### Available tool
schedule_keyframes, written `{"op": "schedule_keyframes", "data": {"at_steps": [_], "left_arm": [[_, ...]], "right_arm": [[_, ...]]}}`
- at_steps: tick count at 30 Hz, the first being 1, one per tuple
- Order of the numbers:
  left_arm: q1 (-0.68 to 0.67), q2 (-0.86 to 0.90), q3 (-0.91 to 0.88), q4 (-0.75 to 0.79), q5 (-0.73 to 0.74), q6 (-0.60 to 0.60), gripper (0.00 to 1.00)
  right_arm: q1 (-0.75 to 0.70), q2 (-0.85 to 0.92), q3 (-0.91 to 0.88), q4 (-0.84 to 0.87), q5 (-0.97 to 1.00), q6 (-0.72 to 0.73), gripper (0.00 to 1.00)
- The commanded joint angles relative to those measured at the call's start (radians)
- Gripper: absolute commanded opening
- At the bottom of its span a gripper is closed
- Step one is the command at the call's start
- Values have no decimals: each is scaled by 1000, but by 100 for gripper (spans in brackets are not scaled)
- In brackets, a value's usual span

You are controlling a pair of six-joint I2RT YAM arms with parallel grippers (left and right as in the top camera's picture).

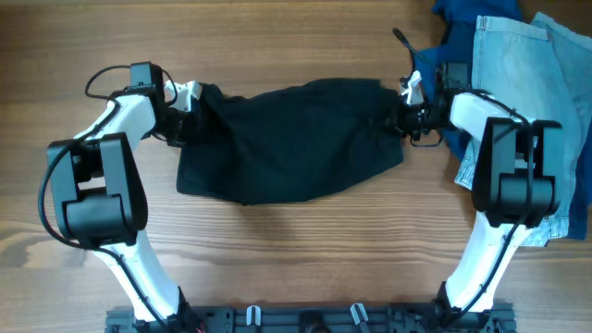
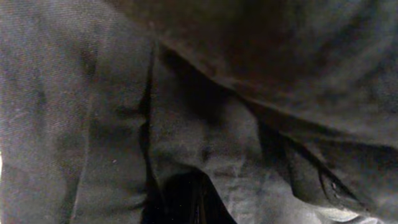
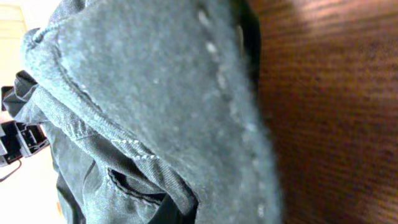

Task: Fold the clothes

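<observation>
One wooden table (image 1: 277,250), black shorts (image 1: 296,139) spread across it.
Light-blue denim shorts (image 1: 527,65) lie right of the black shorts; left gripper (image 1: 192,116) is clamped on the black pair's left end, right gripper (image 1: 396,118) on its right end.

A pair of light-blue denim shorts (image 1: 513,55) lies at the far right edge of the wooden table (image 1: 277,259), partly over a rumpled royal-blue cloth garment (image 1: 455,20) that shows along its left side.
</observation>
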Motion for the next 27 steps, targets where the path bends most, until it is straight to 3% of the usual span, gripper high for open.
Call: {"op": "schedule_keyframes", "data": {"at_steps": [1,7,13,19,23,27], "left_arm": [[-18,64,-24,-19,-59,23,4],[-21,63,-24,-37,-58,11,4],[-80,63,-24,-25,-55,-4,4],[-97,63,-24,3,-60,-7,4],[-97,63,-24,16,-59,-7,4],[-97,63,-24,18,-60,-7,4]], "right_arm": [[-40,-47,-38,-60,94,-43,5],[-168,-239,-35,-173,150,-92,4],[-148,-320,48,-292,176,-124,4],[69,-366,48,-284,176,-63,4],[306,-385,48,-136,181,83,4],[496,-385,48,16,332,244,4]]}}
